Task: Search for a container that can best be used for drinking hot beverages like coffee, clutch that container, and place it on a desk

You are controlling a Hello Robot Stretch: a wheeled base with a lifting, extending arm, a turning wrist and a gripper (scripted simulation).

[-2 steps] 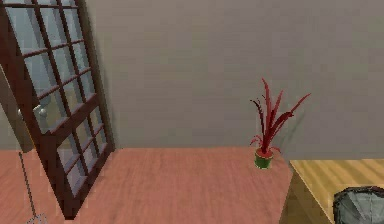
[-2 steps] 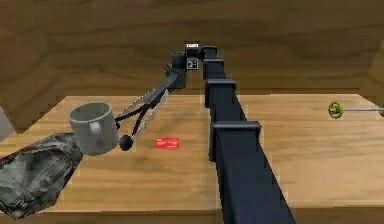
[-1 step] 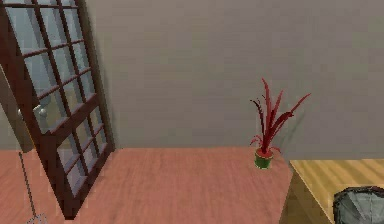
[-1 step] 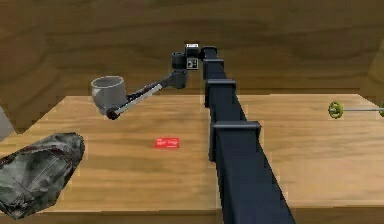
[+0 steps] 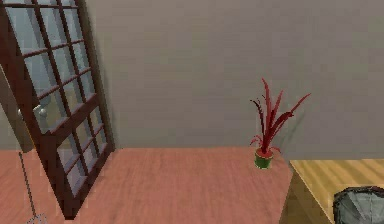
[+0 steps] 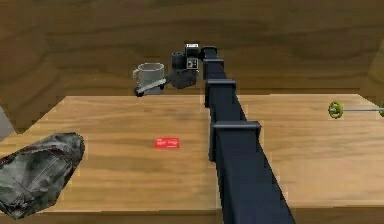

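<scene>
The tabletop is pale wood, matt, with fine straight grain. The panelled wall beyond its far edge is darker wood with broad swirls. The arm and hand are dull black, and the cup by the hand is smooth grey. Near the left edge lies a crumpled grey lump — rough, creased. The door has a dark reddish wood frame around glass panes — the floor is reddish planks.

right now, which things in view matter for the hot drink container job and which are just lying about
For the job:
grey mug
tool
wooden tabletop

Just lying about:
dark crumpled lump
small red thing
small green thing
red-leaved potted plant
glass-paned door
</scene>
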